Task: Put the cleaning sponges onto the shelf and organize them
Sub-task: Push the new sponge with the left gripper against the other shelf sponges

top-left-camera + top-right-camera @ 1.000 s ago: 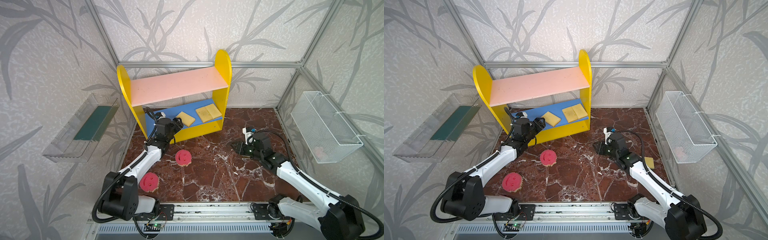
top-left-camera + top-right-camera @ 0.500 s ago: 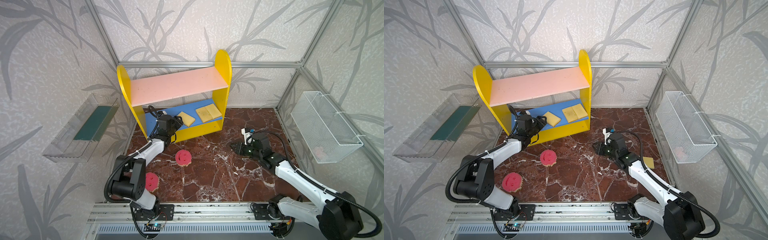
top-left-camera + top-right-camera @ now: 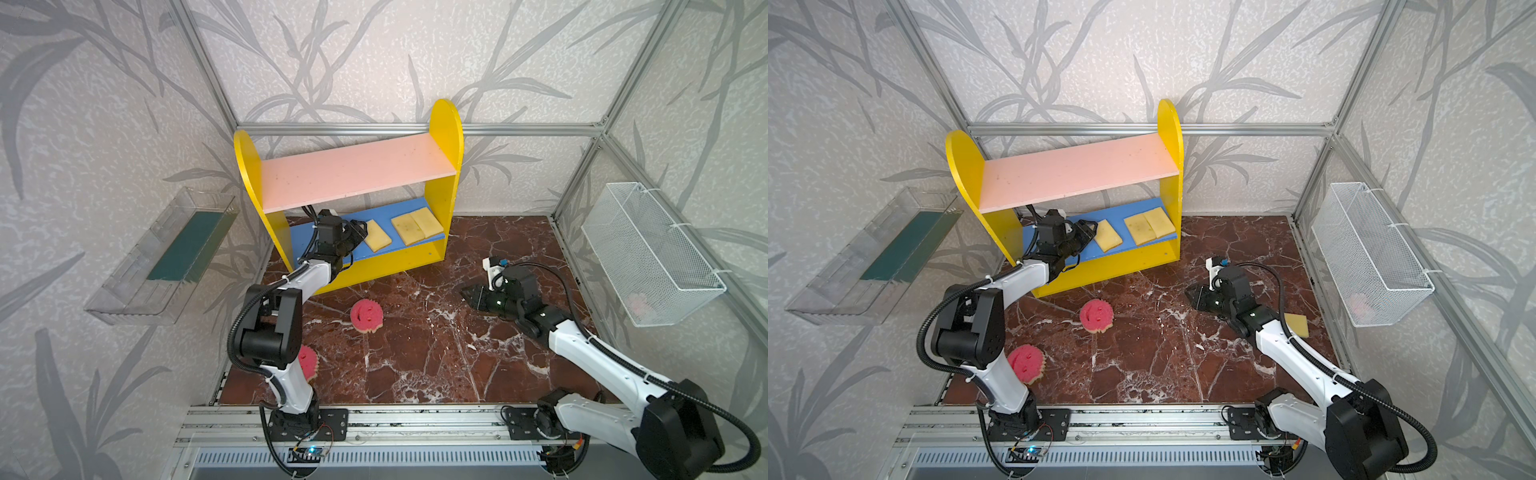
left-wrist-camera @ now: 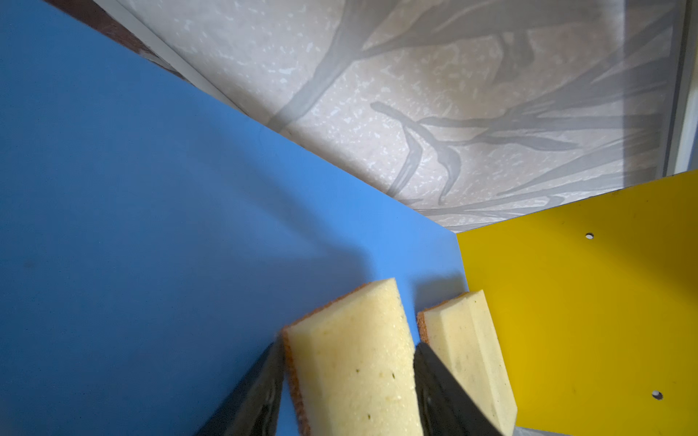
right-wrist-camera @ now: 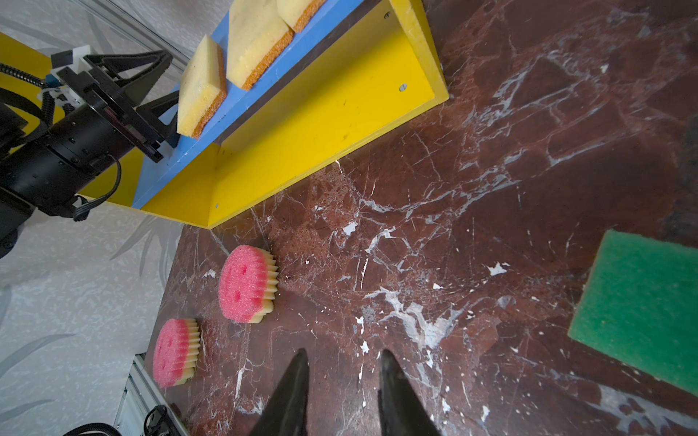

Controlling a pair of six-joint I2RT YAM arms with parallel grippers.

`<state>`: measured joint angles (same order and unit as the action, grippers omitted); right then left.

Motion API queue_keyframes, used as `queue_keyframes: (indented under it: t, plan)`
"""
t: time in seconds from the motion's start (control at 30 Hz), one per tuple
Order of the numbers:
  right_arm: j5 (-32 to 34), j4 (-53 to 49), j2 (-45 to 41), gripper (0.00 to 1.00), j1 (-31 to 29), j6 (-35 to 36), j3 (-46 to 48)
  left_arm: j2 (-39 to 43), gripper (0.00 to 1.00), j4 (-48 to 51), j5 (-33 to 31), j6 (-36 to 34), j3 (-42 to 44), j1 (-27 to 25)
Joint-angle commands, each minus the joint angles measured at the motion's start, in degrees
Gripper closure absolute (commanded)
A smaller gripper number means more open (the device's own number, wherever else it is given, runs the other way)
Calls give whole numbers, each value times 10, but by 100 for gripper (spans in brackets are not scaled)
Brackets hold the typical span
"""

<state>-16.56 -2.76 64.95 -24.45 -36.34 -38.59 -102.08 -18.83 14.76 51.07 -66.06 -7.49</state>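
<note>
With its fingers (image 4: 445, 389) closing around a yellow sponge (image 4: 355, 362) on the shelf's blue board (image 4: 151, 226), the left gripper (image 3: 360, 233) is tidying; the right gripper (image 5: 342, 392), fingers narrowly apart and empty, must fetch a pink sponge (image 5: 247, 288).

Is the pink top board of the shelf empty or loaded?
Empty: in both top views the pink top board is bare; three sponges lie on the blue board.

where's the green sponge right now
The green sponge lies flat on the marble floor, seen only in the right wrist view, off to the side of the right gripper and apart from the two pink round sponges and the shelf.
</note>
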Motion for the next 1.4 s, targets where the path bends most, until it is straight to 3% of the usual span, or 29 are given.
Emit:
queue_keyframes:
  t: [0.0, 0.63, 1.0, 1.37]
  plan:
    - [6, 13, 4, 68, 3, 8, 3, -19, 44, 11, 26, 0, -8, 0]
    - [2, 12, 18, 68, 4, 8, -3, -37, 58, -27, 31, 15, 1, -23]
    - [-4, 9, 16, 68, 4, 6, -2, 1, 58, -36, -77, 40, 48, -60]
    - [-4, 7, 6, 68, 5, 6, 0, -9, 58, -1, -149, 67, 20, -77]
